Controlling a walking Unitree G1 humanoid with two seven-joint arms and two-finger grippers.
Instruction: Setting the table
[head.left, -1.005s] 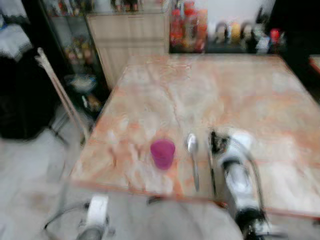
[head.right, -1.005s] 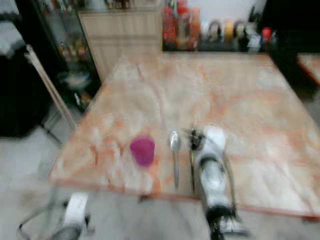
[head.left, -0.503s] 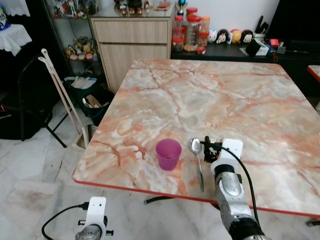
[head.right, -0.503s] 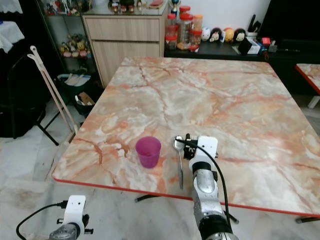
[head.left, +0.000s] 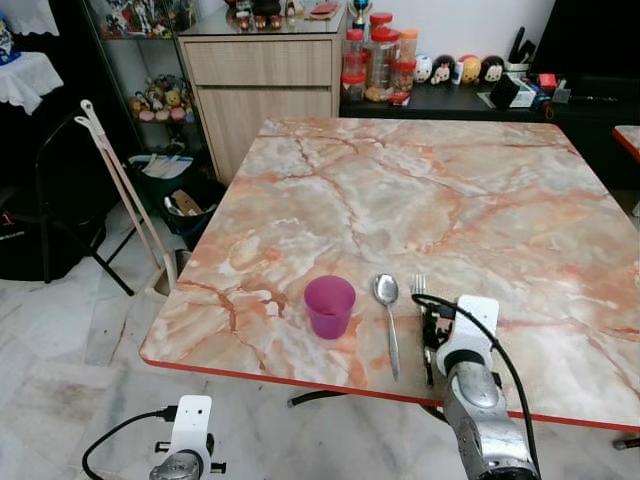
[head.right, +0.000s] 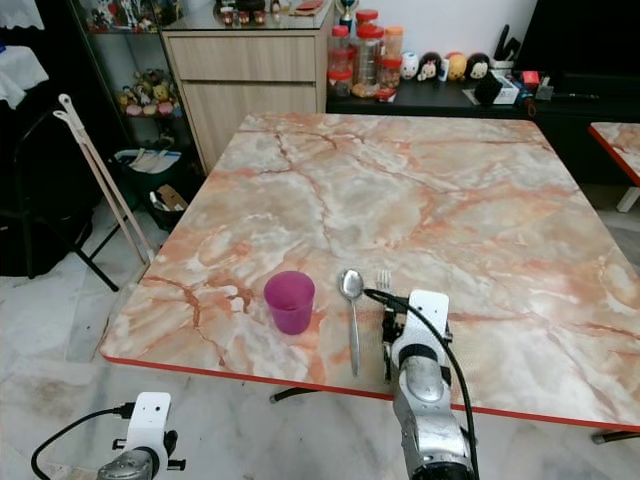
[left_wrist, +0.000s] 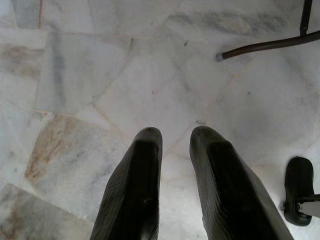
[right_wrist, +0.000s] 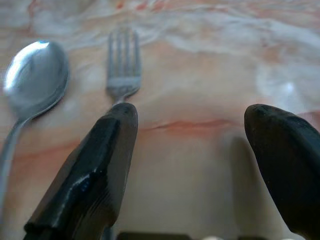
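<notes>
Right gripper (right_wrist: 187, 150): fingers spread wide, nothing held between them. It sits low over the marble table (head.left: 480, 190) near the table's front edge, directly over the handle of the fork (right_wrist: 122, 67). In the right wrist view one black finger (right_wrist: 95, 170) overlaps the fork handle just below the tines; whether it touches the metal cannot be told. The other finger stands well apart, over bare marble.

Left gripper (left_wrist: 175, 145): hangs idle below table level, pointed at the pale stone floor (left_wrist: 75, 75). Its two fingers lie close together with a narrow gap between them, holding nothing.

Count on the table: one fork, one spoon (head.left: 387, 305), one cup (head.left: 329, 306). All three lie in a row near the front edge of the table.

Fork: silver, four tines, lying flat with the tines pointing toward the table's far side. It is just beside the spoon, parallel to it, on the side away from the cup.

Spoon: silver, polished bowl facing up, bowl toward the table's far side, handle running to the front edge. It lies between cup and fork.

Cup: magenta, upright, open top, standing near the spoon, not touching it.

Beyond the far side of the table stands a wooden cabinet (head.left: 260, 85).
</notes>
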